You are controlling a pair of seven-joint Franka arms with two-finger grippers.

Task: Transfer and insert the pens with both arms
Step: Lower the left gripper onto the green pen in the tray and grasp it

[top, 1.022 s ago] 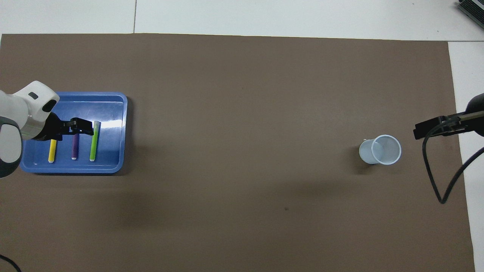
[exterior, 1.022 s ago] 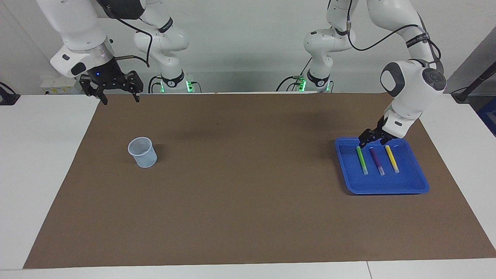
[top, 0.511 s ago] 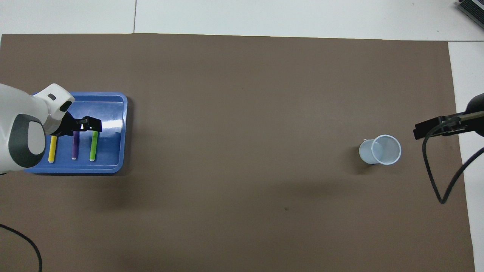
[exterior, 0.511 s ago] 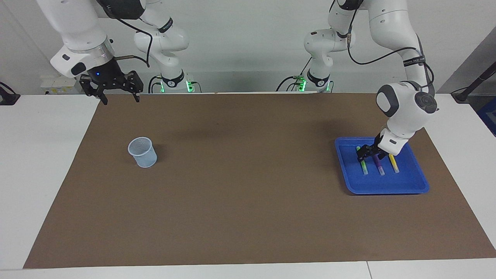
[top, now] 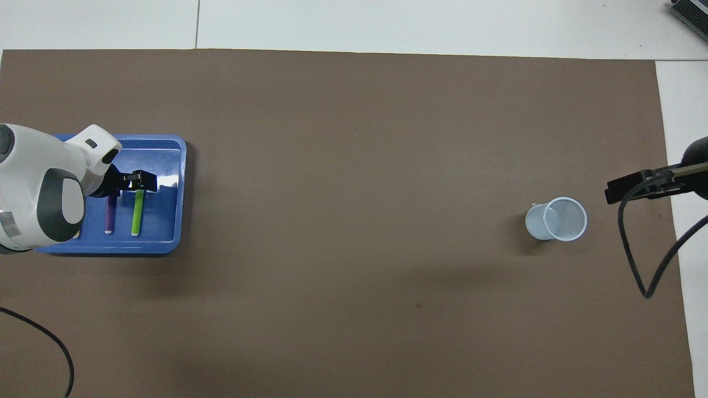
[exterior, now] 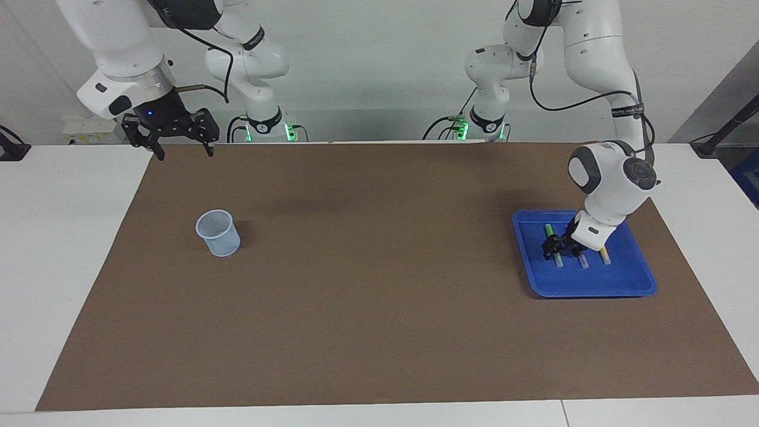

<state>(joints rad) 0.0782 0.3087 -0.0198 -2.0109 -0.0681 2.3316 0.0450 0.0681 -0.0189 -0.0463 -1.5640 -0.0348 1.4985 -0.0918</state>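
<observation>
Blue tray [exterior: 593, 287] keeps 3 pens lined up for picking; left claw [exterior: 552, 248] down at green pen [top: 136, 213] (grip unclear); right claw [exterior: 181, 139] waits, fingers apart, empty.

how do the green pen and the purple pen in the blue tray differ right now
The bright green pen is light and vivid; the dark purple pen is deep-toned. The left gripper is down at the green pen, low in the blue plastic tray, while the purple pen lies beside it, partly covered by the arm. The green pen lies closer to the tray's inner edge. Both lie flat, parallel, pale tips toward the robots.
</observation>
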